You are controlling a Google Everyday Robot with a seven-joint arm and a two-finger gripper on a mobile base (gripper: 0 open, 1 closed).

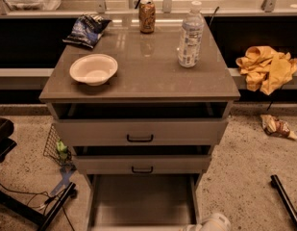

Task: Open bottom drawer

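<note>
The grey cabinet [138, 88] has three drawers. The bottom drawer [143, 198] stands pulled far out toward the camera, showing its plain grey inside; its front and handle are cut off by the frame's lower edge. The middle drawer front [142, 164] and the top drawer front [140, 131] each carry a small black bar handle and stick out slightly. Only a white part of my gripper [209, 224] shows, at the bottom edge by the drawer's near right corner.
On the cabinet top sit a white bowl [93, 69], a water bottle [190, 35], a soda can [147, 16] and a chip bag [87, 29]. A yellow cloth [267, 67] lies right. A wire basket [57, 146] and black cables [32, 203] are at the left.
</note>
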